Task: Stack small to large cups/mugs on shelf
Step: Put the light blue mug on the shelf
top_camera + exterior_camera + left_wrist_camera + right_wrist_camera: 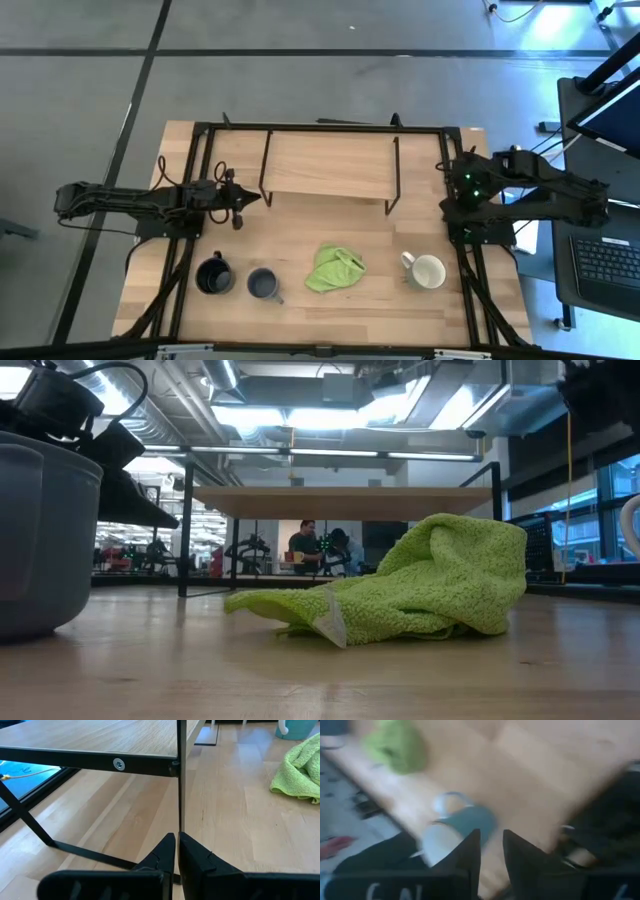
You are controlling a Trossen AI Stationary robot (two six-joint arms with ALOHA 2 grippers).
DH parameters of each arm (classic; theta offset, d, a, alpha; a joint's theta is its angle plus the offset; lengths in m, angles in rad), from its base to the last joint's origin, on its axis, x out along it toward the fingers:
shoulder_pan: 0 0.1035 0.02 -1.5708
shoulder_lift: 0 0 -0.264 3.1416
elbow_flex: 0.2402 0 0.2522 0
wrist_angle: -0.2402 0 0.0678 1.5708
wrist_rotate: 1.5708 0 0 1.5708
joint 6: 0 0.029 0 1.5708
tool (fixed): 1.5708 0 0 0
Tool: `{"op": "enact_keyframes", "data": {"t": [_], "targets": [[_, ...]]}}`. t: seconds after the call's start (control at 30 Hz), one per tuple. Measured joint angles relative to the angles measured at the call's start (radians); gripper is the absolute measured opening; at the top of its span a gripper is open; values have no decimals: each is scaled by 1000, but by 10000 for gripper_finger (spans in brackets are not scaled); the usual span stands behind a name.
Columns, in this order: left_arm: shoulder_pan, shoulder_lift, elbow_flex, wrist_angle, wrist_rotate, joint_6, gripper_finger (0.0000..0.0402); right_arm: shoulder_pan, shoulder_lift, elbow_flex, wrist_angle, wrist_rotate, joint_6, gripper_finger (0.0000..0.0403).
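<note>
Three mugs stand upright along the table's near side: the black mug [214, 275], the small grey-blue mug [263, 284] just right of it, and the teal mug [425, 271] far to the right. The shelf [325, 165] stands on its rod legs at the table's far side, with nothing on its board. My left gripper [240, 200] is shut and hovers by the shelf's left front leg [181, 780], touching nothing. My right gripper [462, 205] hangs above the table's right side, slightly open, with the teal mug [455, 830] below its fingers.
A crumpled lime-green cloth [335, 268] lies between the grey-blue mug and the teal mug, in front of the shelf. A black metal frame [200, 130] runs round the table's edges. Bare wood shows between the shelf and the mugs. People sit far behind [305, 545].
</note>
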Motion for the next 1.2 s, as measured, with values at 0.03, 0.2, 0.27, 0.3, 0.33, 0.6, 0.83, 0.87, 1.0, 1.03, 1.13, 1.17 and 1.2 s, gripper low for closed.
{"op": "enact_keyframes", "data": {"t": [0.03,0.2,0.27,0.3,0.33,0.6,0.83,0.87,1.0,1.03,1.13,1.17,1.2], "targets": [[0,0,0,0,0,0,14,27,2,0,33,0,7,84],[0,0,0,0,0,0,14,217,86,0,159,86,-68,84],[0,0,0,0,0,0,14,300,140,0,163,139,-105,84],[0,0,0,0,0,0,14,335,168,0,157,154,-119,84],[0,0,0,0,0,0,14,368,194,0,144,164,-125,84],[0,0,0,0,0,0,14,553,332,28,130,189,-13,84],[0,0,0,0,0,0,14,622,368,40,274,223,114,84],[0,0,0,0,0,0,14,632,372,40,309,224,110,84],[0,0,0,0,0,0,14,660,407,41,391,255,86,84],[0,0,0,0,0,0,14,663,419,41,397,257,88,84],[0,0,0,0,0,0,14,664,448,41,391,237,83,84],[0,0,0,0,0,0,14,665,455,41,388,238,81,84],[0,0,0,0,0,0,14,665,458,41,385,240,80,84]]}}
